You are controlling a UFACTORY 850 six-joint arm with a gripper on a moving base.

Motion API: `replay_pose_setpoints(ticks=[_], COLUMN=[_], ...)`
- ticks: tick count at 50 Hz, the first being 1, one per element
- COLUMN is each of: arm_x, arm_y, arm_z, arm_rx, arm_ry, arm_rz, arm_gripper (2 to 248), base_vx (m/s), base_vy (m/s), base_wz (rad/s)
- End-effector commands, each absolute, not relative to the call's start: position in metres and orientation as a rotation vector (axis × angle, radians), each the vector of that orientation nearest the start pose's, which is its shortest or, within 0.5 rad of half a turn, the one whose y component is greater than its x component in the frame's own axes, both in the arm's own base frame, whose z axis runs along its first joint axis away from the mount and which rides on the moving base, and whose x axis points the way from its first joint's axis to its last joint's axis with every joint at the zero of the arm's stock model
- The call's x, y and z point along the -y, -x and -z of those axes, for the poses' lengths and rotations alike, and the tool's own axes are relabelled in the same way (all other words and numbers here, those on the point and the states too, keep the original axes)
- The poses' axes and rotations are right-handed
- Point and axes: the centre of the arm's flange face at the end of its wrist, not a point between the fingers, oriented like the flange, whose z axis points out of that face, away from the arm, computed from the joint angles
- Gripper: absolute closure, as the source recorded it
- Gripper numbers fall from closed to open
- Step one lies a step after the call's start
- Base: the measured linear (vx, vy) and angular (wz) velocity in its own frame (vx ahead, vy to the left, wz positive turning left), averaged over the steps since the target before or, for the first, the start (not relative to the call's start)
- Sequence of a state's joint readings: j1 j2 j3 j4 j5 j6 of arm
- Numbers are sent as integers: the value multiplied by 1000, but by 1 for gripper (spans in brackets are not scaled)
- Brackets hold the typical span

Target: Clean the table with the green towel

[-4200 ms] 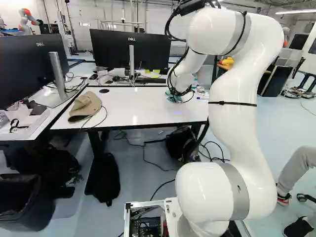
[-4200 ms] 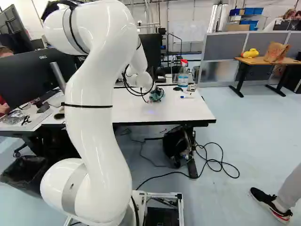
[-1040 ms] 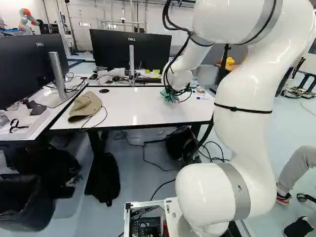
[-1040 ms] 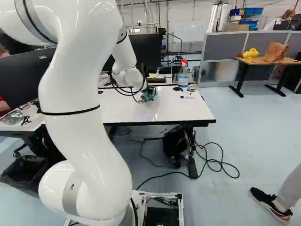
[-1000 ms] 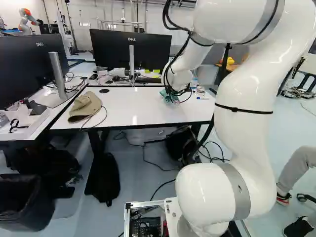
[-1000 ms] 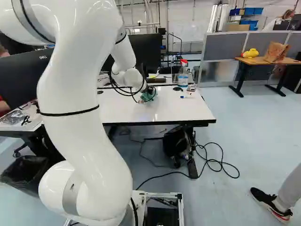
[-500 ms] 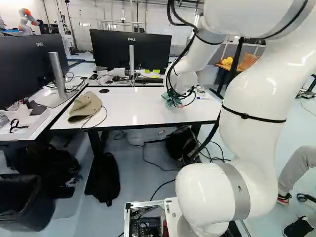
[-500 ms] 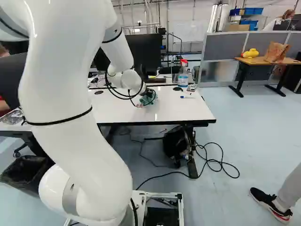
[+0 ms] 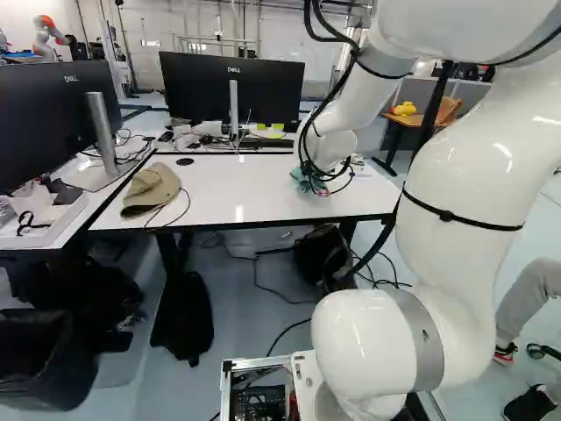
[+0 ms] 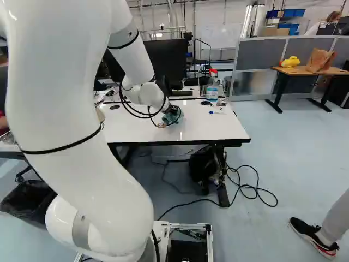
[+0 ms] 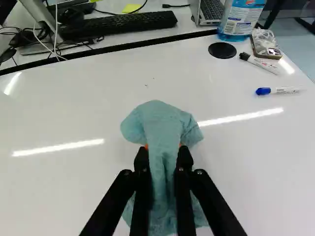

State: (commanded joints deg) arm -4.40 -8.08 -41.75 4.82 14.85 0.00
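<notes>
At the right part of the white table [image 10: 212, 128] in the right base view, my gripper [image 10: 173, 111] is low over the surface. The wrist view shows the gripper [image 11: 163, 152] shut on the green towel [image 11: 162, 120], a bunched fold of it squeezed between the two fingers. The towel's loose ends spread out ahead of and under the fingers, on or just over the tabletop; contact cannot be told for certain. Small dark specks lie on the table ahead of the towel. The orange pads are mostly hidden by cloth.
A spray bottle [image 10: 211, 87], a black disc [image 11: 222, 50], two markers [image 11: 286, 90] and a small box of cables [image 11: 266, 43] stand near the table's far right corner. A cap [image 9: 151, 190] lies at the left. Monitors [image 9: 230, 88] rise behind. Another robot [image 9: 46, 39] is far back.
The arm has swung, its upper links moving right in the left base view and left in the right base view. The gripper and held towel have shifted slightly nearer the table's front edge. The base stayed still.
</notes>
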Motion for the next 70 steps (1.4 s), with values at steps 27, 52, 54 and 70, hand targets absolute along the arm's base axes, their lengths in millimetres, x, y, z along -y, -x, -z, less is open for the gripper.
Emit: replay_pose_setpoints(ticks=[27, 52, 54, 70], arm_x=[39, 33, 32, 27], arm_y=[-515, -563, -567, -598], arm_z=[-439, -444, -443, -441], arm_rx=[-232, -207, -205, -188], arm_ry=[2834, 2808, 2806, 2792], arm_rz=[1370, 1410, 1412, 1431], arm_gripper=[197, 197, 197, 197], base_vx=[0, 0, 0, 0], base_vy=[0, 0, 0, 0], base_wz=[0, 0, 0, 0])
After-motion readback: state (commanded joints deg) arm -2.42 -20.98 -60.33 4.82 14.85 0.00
